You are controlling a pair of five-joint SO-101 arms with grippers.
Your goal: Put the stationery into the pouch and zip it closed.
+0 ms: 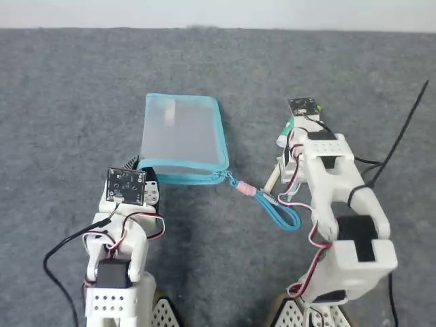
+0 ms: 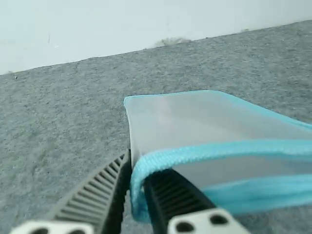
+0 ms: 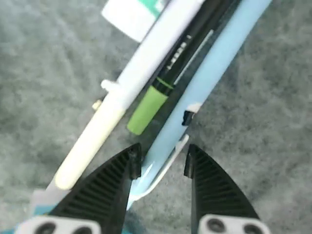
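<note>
Grey felt (image 1: 68, 102); left tool (image 2: 138, 168) pinches pouch (image 2: 204, 122); black pen (image 3: 187, 51) printed.

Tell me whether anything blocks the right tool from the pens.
Nothing visible does. The right tool is open directly at the pens, one finger on each side of the light blue pen, with no other object between them.

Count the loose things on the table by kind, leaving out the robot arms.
Pouch: 1
Pens: 3 (white pen, black and green pen, light blue pen)
White and green glue stick: 1
Total: 5
</note>
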